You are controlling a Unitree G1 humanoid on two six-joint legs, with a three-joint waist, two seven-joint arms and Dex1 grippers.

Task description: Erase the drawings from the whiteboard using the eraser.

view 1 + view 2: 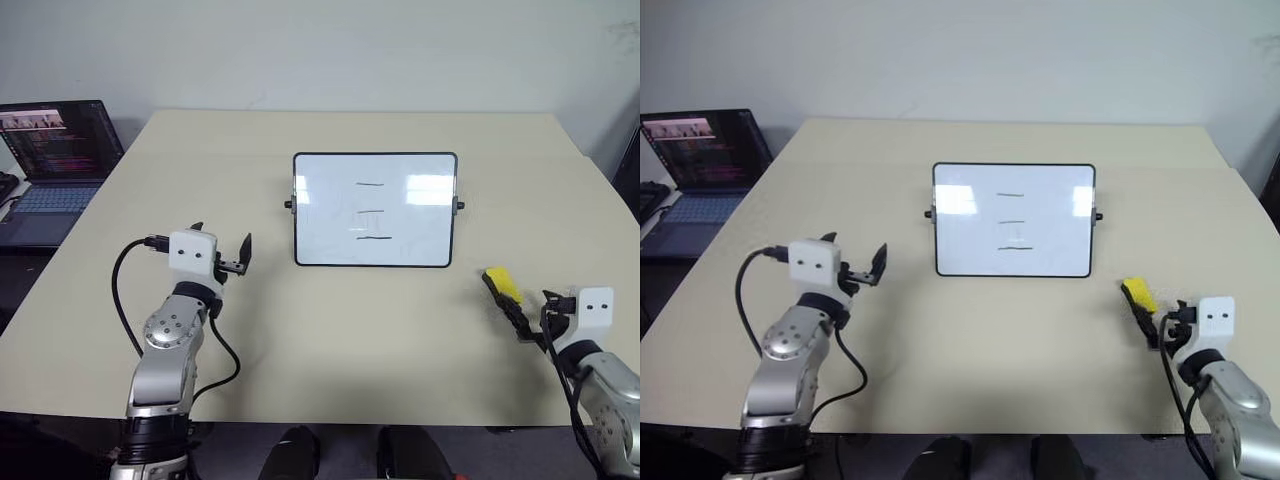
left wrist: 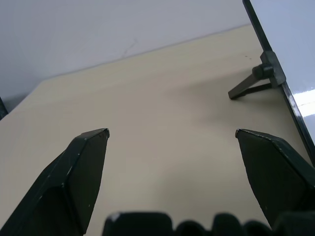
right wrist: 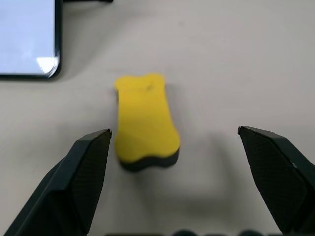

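The whiteboard [image 1: 320, 215] stands propped at the middle of the beige table [image 1: 330, 330], with a black frame and side knobs. The drawings [image 1: 371, 211] are three short dark strokes stacked on its face. To the front right of it, the yellow eraser [image 1: 503, 283] lies flat with its dark underside down. My right gripper [image 3: 174, 132] is open just short of the eraser [image 3: 146, 120], which sits ahead of the gap, nearer one finger and untouched. My left gripper [image 1: 225, 247] hovers open and empty to the left of the board, whose edge and foot [image 2: 253, 83] show in the left wrist view.
An open laptop [image 1: 55, 150] sits on a lower surface off the table's far left corner. A white wall runs behind the table. Bare tabletop spreads in front of the board and between my arms.
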